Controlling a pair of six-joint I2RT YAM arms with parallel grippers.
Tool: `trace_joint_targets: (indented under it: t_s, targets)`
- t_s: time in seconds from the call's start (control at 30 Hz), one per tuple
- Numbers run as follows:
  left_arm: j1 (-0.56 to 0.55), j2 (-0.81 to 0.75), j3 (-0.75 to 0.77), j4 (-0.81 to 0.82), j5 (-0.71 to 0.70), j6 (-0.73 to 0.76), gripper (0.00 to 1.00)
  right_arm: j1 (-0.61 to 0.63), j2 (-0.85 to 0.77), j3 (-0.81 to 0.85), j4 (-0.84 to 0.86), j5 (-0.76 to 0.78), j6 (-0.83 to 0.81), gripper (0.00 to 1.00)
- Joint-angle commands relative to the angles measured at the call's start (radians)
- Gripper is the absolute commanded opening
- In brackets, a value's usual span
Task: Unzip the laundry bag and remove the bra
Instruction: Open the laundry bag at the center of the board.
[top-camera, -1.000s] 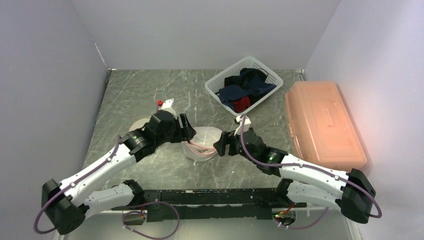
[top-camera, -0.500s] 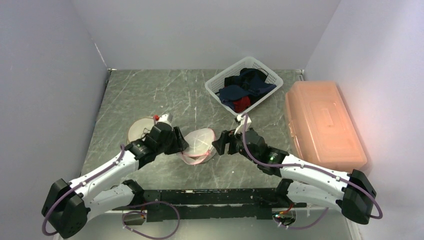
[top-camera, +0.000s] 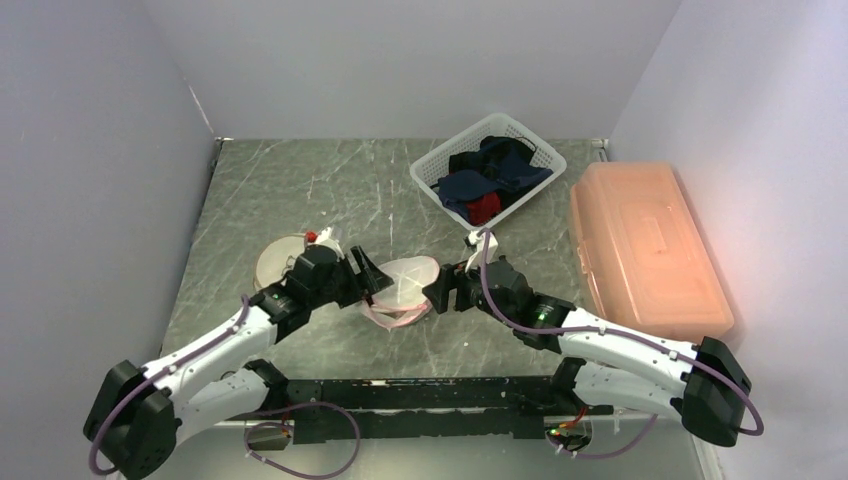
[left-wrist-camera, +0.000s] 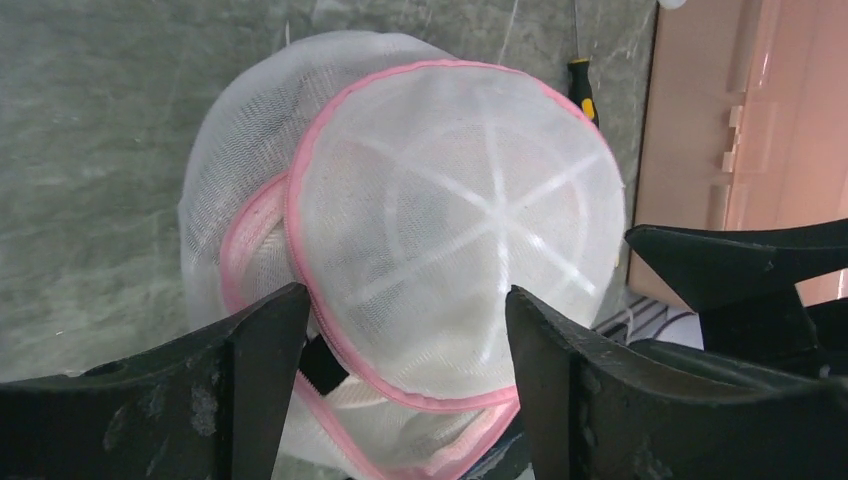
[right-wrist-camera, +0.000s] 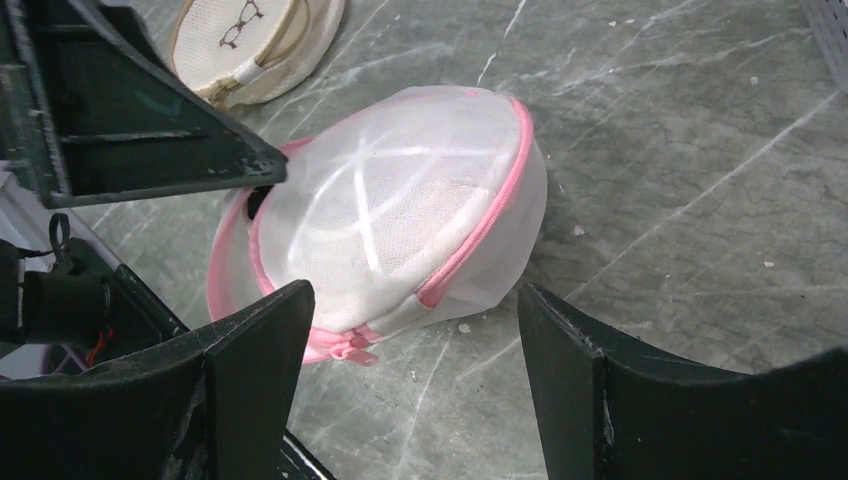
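No legible text; cream pouch (right-wrist-camera: 262, 48) bears a spectacles emblem (right-wrist-camera: 240, 14).

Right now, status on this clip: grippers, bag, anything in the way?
Left gripper open, right gripper open. Laundry bag on the table between them, pink zip gaping on one side. Beige round pouch lies apart; nothing blocking.

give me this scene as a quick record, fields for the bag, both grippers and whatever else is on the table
bag: white mesh, pink zip, mid-table, seam looks partly open
left gripper: fingers open, at the bag's near edge
right gripper: fingers open, short of the bag
pouch: cream, left of the bag, apart from it
basket: white, dark clothes inside, far side
box: orange, lid shut, right edge
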Motion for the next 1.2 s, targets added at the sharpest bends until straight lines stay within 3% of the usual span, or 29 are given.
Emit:
trace_joint_targets:
  t_s: [0.0, 0.33, 0.47, 0.6, 0.87, 1.17]
  targets:
    - [0.022, 0.08, -0.049, 0.203, 0.137, -0.116, 0.77, 0.006, -0.018, 0.027, 0.023, 0.007, -0.004, 0.78]
    - [0.057, 0.155, -0.137, 0.385, 0.22, -0.27, 0.83, 0.006, -0.11, -0.004, -0.024, 0.068, -0.003, 0.78]
    - [0.061, 0.118, -0.162, 0.447, 0.201, -0.28, 0.77, 0.006, -0.137, -0.021, -0.025, 0.08, 0.002, 0.78]
    - [0.061, 0.055, -0.145, 0.448, 0.168, -0.223, 0.7, 0.006, -0.154, -0.03, -0.027, 0.088, 0.003, 0.78]
    - [0.061, 0.014, -0.054, 0.33, 0.156, -0.082, 0.66, 0.006, -0.18, -0.043, -0.034, 0.103, 0.005, 0.78]
    - [0.054, 0.106, 0.089, 0.257, 0.217, 0.097, 0.6, 0.006, -0.266, -0.035, -0.084, 0.17, 0.0, 0.79]
